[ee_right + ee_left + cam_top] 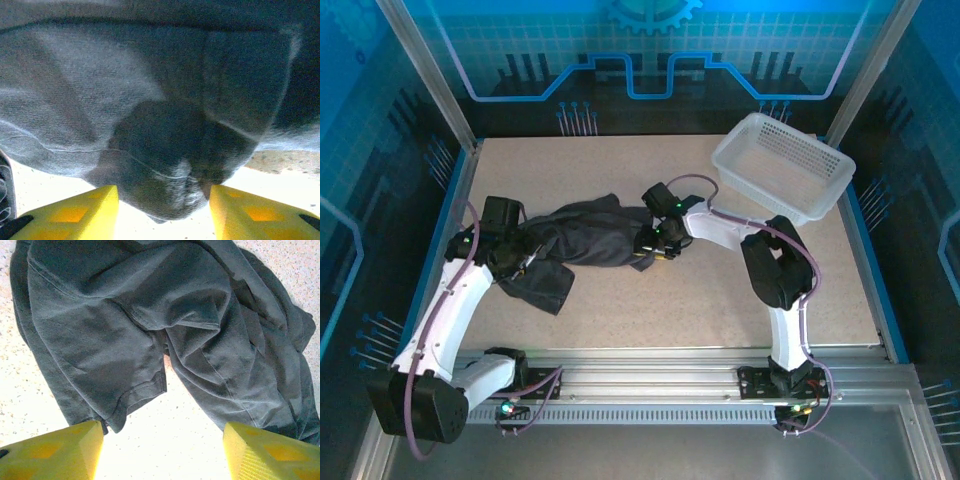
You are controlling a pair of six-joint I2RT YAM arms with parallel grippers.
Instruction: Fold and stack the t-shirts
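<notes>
A dark charcoal t-shirt [585, 240] lies crumpled across the left middle of the table. My left gripper [525, 262] hovers at its left end. In the left wrist view this gripper [162, 452] is open: bare table shows between the yellow fingers [55, 452], and the t-shirt [125, 325] with its sleeve hem lies just beyond them. My right gripper [655, 245] is at the shirt's right end. In the right wrist view it [164, 212] is part open, and a loose bulge of the t-shirt [165, 165] sits between the fingertips.
A white lattice basket [786, 165] stands tilted at the back right corner of the table. Bare speckled tabletop [700, 300] lies in front of the shirt and to its right. Blue side walls and a metal rail bound the table.
</notes>
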